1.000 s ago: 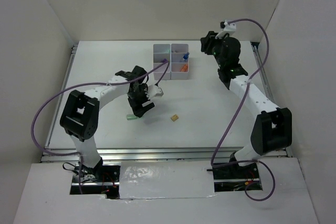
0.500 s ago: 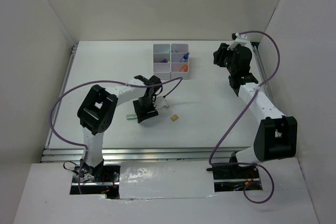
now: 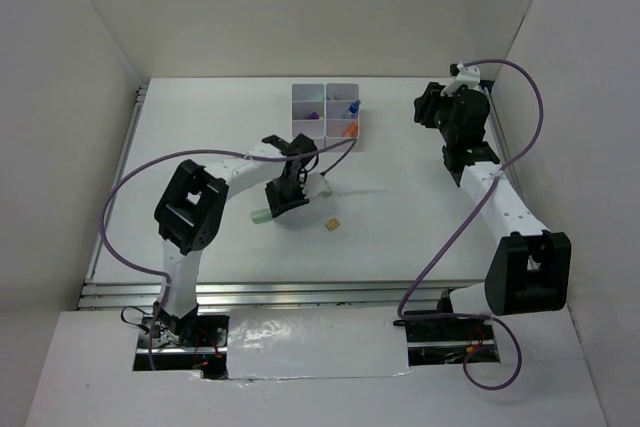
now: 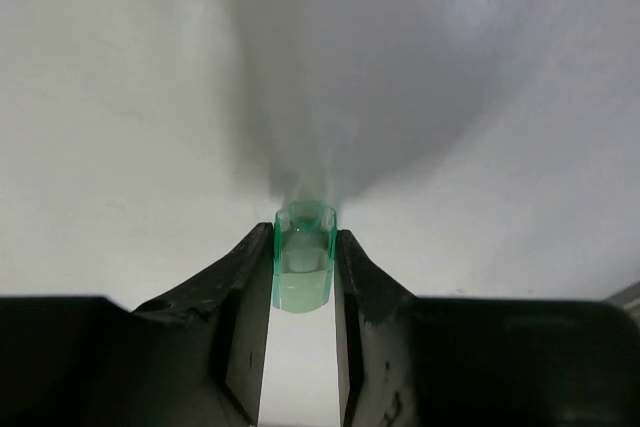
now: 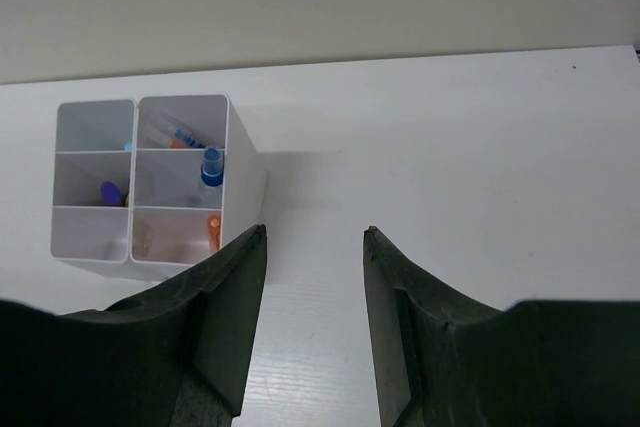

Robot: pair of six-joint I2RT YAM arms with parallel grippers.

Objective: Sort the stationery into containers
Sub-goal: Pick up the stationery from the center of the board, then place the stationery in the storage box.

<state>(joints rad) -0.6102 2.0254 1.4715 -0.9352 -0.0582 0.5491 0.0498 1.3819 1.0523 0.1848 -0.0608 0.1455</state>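
Note:
A translucent green marker [image 4: 303,267] lies on the white table, and my left gripper [image 4: 304,235] is shut on it, both fingers pressing its sides. From above, the marker [image 3: 259,215] sticks out to the left of that gripper [image 3: 280,201]. A tiny tan block [image 3: 331,225] lies just to its right. The containers [image 3: 325,108], a white grid of bins [image 5: 132,179], hold a white tube with a blue cap [image 5: 211,169], an orange marker [image 5: 213,230] and a purple item [image 5: 110,191]. My right gripper [image 5: 315,231] hangs open and empty at the back right [image 3: 432,107].
White walls close in the table on the left, back and right. A purple cable [image 3: 330,150] loops from the left arm past the front of the bins.
The left gripper's jaws have closed onto the green marker, and its wrist has shifted right. The right arm has swung to the right, away from the bins.

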